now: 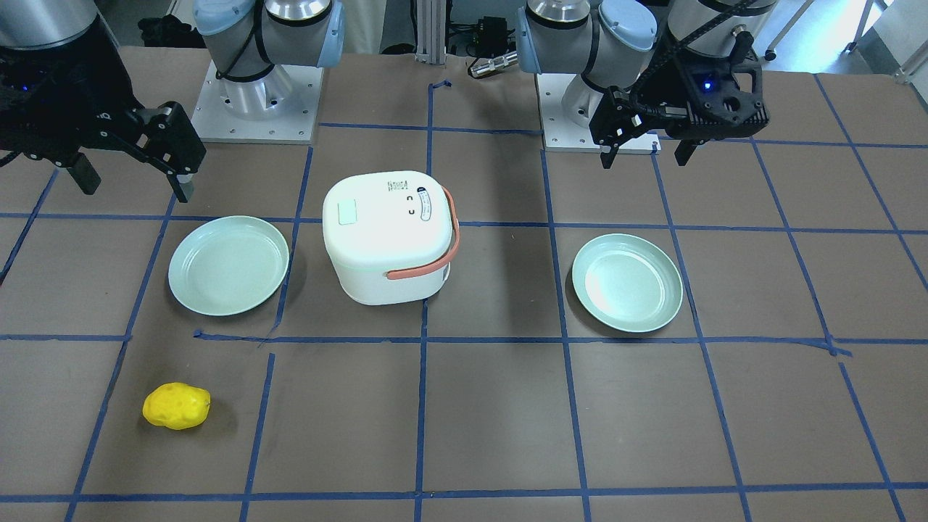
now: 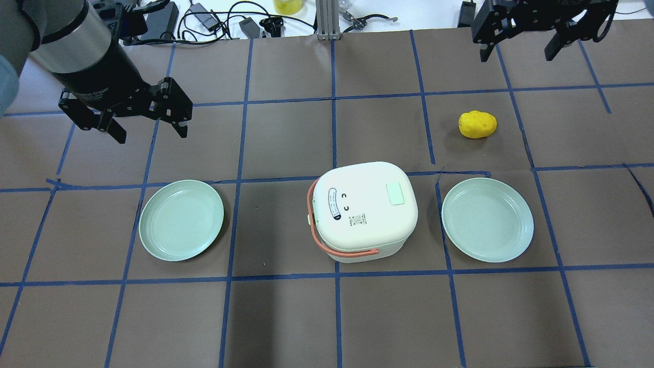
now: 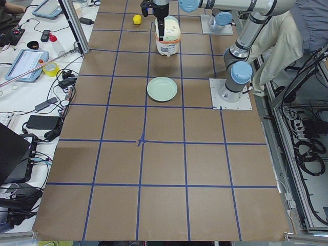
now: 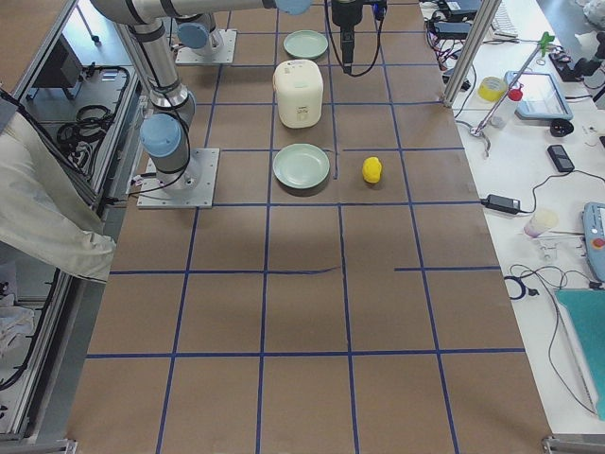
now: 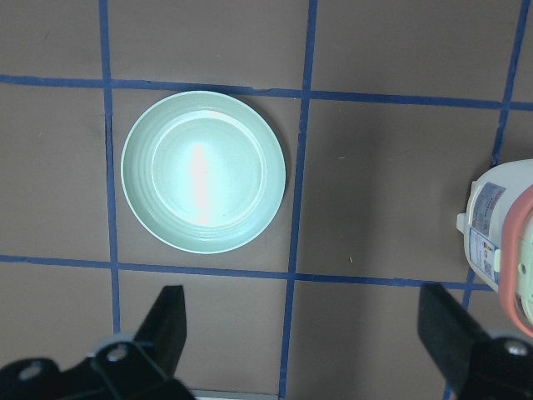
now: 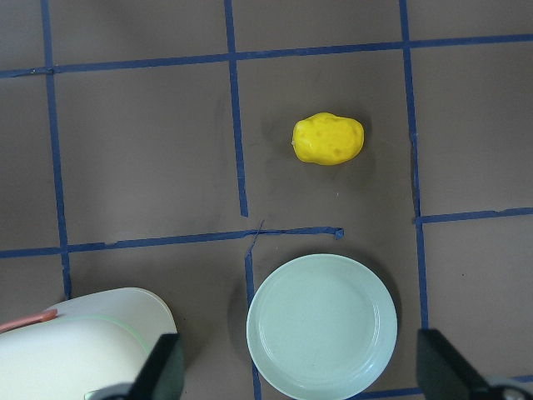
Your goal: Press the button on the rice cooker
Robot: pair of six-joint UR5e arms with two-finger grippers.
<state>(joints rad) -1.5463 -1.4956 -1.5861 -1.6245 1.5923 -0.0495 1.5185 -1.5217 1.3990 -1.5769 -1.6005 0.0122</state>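
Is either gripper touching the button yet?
No: the button lies bare on the cooker, and the left gripper and right gripper both hang away from it.

White rice cooker [image 2: 373, 225], mint button [image 2: 395, 194], salmon handle [image 2: 352, 252]

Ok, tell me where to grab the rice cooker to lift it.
Take the salmon handle at mid-span. It lies folded down on the label side of the rice cooker, nearest the left hand, so likely come from above there, one finger inside the strap, one outside.
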